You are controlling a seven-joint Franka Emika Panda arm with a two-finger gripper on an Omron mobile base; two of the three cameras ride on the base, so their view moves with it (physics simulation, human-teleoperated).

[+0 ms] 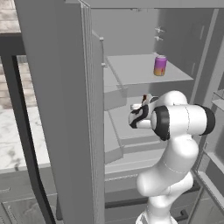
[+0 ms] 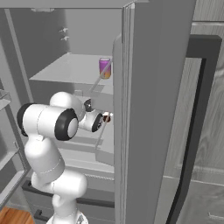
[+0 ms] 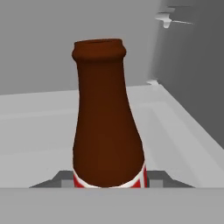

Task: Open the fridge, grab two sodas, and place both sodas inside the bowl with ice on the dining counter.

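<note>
Soda (image 3: 107,127) between pincer (image 3: 108,183) fingers

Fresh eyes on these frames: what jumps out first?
The open fridge, its grey doors swung wide toward the cameras, and the white arm reaching into it at mid height. In the hand view a brown bottle with a red and white band stands upright right in front of the gripper, a finger on either side of its base. The only other colour is a purple and orange can standing alone on the shelf above.
</note>
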